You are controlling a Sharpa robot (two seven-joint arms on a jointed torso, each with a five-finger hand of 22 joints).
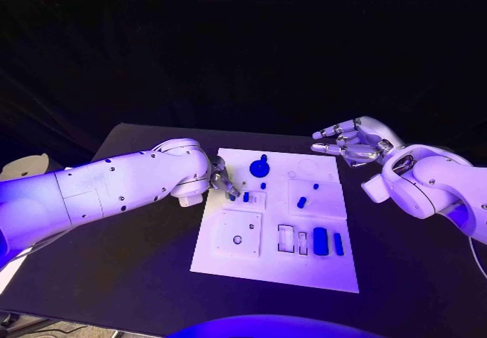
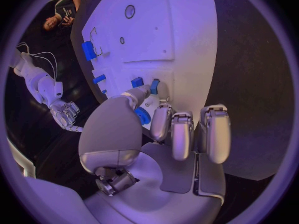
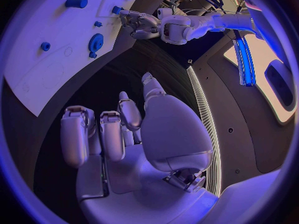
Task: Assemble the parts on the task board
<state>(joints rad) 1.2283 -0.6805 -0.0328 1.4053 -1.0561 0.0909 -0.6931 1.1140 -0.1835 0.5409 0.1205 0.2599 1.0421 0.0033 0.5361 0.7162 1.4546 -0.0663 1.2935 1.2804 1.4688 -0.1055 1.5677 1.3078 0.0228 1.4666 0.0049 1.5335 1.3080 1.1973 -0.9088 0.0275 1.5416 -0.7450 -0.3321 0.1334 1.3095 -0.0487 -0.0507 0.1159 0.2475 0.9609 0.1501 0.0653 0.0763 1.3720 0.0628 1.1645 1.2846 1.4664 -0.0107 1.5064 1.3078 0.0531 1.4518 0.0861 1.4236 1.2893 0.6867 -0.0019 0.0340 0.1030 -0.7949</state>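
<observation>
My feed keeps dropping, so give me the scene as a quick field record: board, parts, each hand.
board: white task board lying flat in the middle of the black table
parts: blue gear near the far edge; long blue bars near the right edge
left hand: left hand at the board's left edge, fingertips at a small blue piece; a hold cannot be confirmed
right hand: right hand raised off the board's far right corner, fingers apart, holding nothing
</observation>
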